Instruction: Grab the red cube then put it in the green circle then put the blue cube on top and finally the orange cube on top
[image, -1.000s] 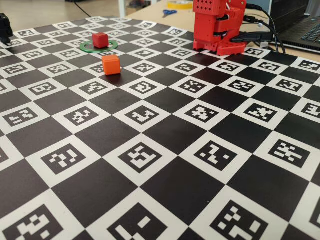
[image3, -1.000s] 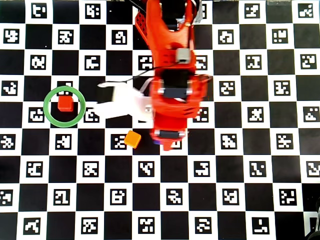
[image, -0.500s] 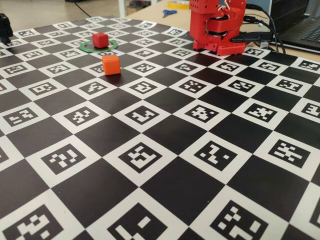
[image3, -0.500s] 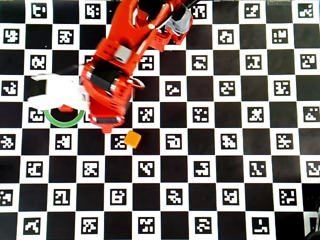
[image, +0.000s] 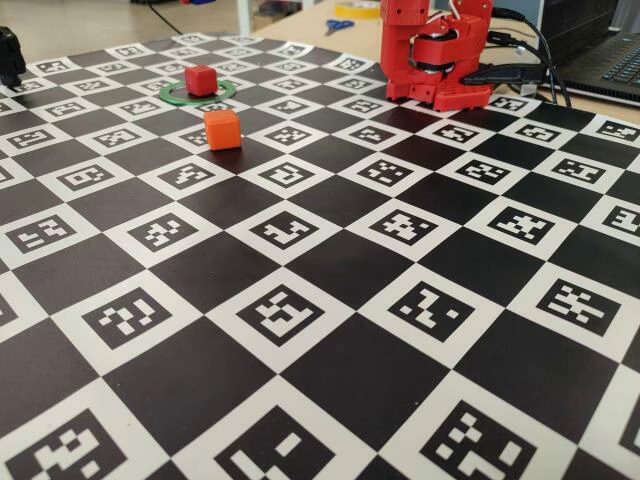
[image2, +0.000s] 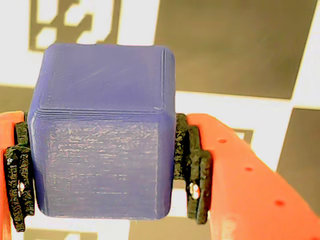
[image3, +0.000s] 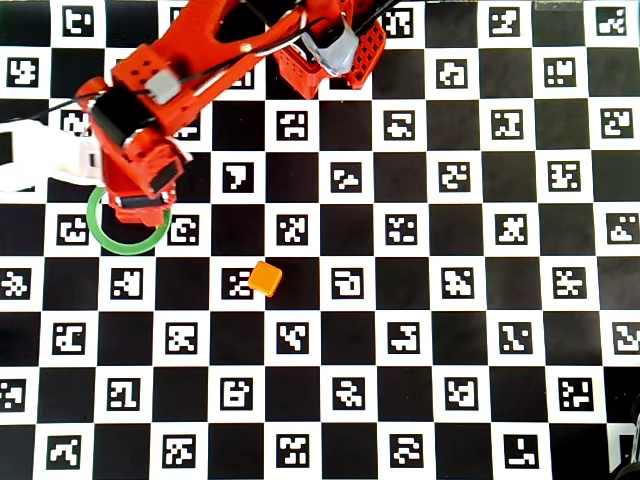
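In the wrist view the blue cube (image2: 102, 100) fills about a third of the picture. My gripper (image2: 102, 172) is shut on it, with a black pad (image2: 192, 165) pressed to each side. The red cube (image: 200, 80) sits inside the green circle (image: 228, 90) at the far left of the fixed view. The orange cube (image: 222, 129) stands just in front of the ring. From overhead, the red arm's wrist (image3: 140, 170) hangs over the top of the green circle (image3: 125, 245) and hides the red cube and the blue cube. The orange cube (image3: 265, 277) lies to the ring's lower right.
A black-and-white checkered marker board (image: 330, 270) covers the table. The arm's red base (image: 435, 60) stands at the back, with cables (image: 510, 70) and a laptop (image: 610, 60) to its right. Scissors (image: 338, 25) and a yellow tape roll (image: 360, 8) lie behind it.
In the overhead view the arm has swung left from the board's middle to above the green circle, covering the red cube. The orange cube has not moved.
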